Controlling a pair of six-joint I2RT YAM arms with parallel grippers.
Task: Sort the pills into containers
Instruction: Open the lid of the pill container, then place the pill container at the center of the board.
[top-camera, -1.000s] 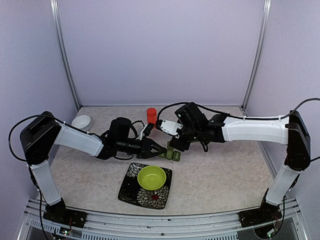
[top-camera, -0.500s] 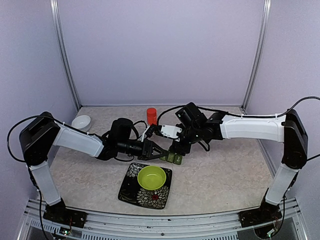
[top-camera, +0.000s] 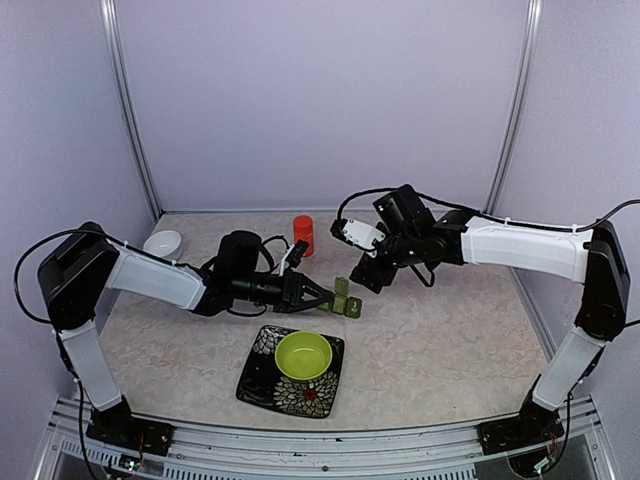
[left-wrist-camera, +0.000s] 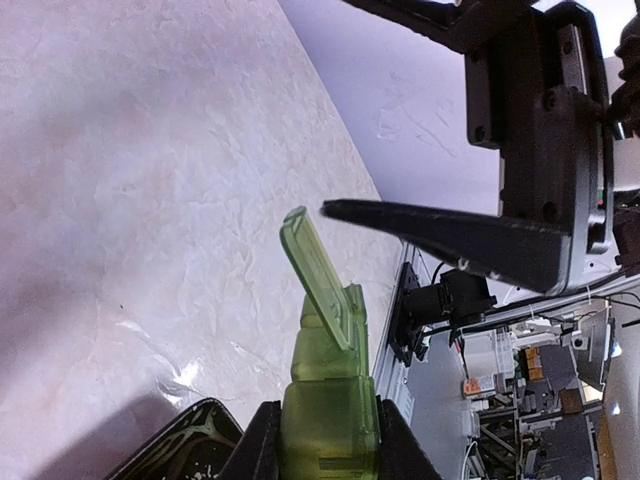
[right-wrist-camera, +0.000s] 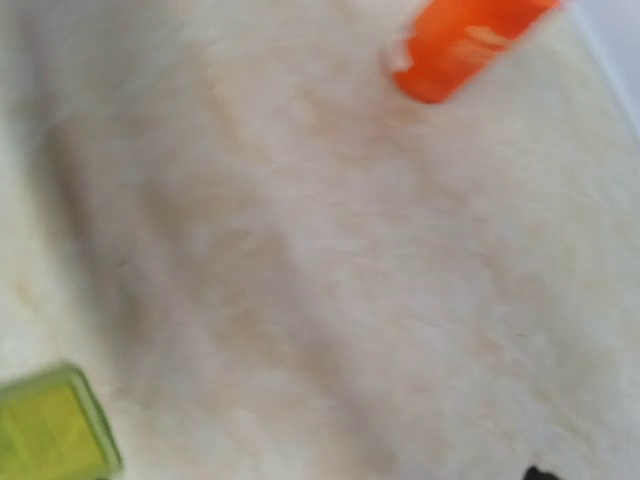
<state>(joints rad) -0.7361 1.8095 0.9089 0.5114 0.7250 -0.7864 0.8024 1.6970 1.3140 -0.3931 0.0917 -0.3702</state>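
Left gripper (top-camera: 327, 299) clenched on the dark green pillbox (top-camera: 348, 304) near the middle of the desk (top-camera: 450, 330) — one lid (left-wrist-camera: 318, 268) stands raised; right gripper (top-camera: 367, 279), spread and empty, hangs just beyond it toward the far edge. Best practice, as judged here: hold the box level and steady — any approach from the right should clear the upright lid

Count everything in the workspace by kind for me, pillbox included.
Bowls: 2, white bowl and lime-green bowl
Plates: 1, patterned plate
Bottles: 1, orange bottle
Pillboxes: 1, green pillbox, one lid up
Total: 5
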